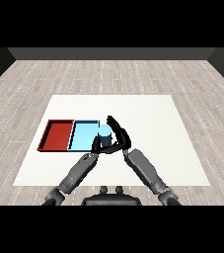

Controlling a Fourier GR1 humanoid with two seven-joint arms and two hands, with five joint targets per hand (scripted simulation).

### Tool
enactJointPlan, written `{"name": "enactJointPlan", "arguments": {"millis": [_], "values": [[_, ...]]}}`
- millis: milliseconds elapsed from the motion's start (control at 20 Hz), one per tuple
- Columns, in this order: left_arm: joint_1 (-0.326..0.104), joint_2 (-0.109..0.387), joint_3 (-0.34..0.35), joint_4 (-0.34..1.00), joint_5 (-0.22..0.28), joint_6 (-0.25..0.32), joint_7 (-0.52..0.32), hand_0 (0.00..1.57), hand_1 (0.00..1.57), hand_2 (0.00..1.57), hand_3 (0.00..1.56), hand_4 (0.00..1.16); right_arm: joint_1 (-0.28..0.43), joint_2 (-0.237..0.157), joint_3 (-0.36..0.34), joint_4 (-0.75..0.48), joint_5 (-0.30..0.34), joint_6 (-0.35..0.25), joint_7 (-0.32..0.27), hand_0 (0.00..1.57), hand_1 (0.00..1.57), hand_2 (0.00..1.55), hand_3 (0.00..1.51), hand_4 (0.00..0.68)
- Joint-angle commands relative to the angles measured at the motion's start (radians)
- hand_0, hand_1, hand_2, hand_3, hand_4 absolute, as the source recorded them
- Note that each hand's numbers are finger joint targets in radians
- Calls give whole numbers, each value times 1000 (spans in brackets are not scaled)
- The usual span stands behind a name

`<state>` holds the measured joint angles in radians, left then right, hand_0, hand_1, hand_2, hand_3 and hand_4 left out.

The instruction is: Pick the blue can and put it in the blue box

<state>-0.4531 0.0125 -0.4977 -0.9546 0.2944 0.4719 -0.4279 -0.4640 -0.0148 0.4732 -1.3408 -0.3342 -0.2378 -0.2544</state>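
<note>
Blue can (105,131) at light blue tray's (82,137) right edge

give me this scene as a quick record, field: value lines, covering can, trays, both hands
blue can: upright, at the light blue tray's right edge; whether it rests in the tray cannot be told
right hand: close at the can's right
left hand: close beside the can's lower left; fingers unclear
light blue tray: on the white table, right of the red tray
red tray: leftmost, holds nothing
</note>
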Motion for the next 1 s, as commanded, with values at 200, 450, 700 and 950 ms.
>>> {"name": "enactJointPlan", "arguments": {"millis": [200,450,700,950], "values": [[45,13,61,-2,-60,-14,-24,1571,1571,1571,1503,1128,137,-83,-110,-197,-20,94,46,0,0,0,0,0],[4,-12,17,-14,-102,71,19,1571,1571,1571,1493,1126,216,-91,-153,-283,16,63,35,0,0,0,0,0],[-41,48,130,106,-108,-20,-12,1571,1571,1571,1492,1131,316,-143,-254,-434,-61,92,42,0,0,0,0,0],[-30,168,177,49,-111,-38,112,1571,1571,1571,1503,1134,383,-200,-336,-533,-70,71,90,0,0,0,0,0]]}}
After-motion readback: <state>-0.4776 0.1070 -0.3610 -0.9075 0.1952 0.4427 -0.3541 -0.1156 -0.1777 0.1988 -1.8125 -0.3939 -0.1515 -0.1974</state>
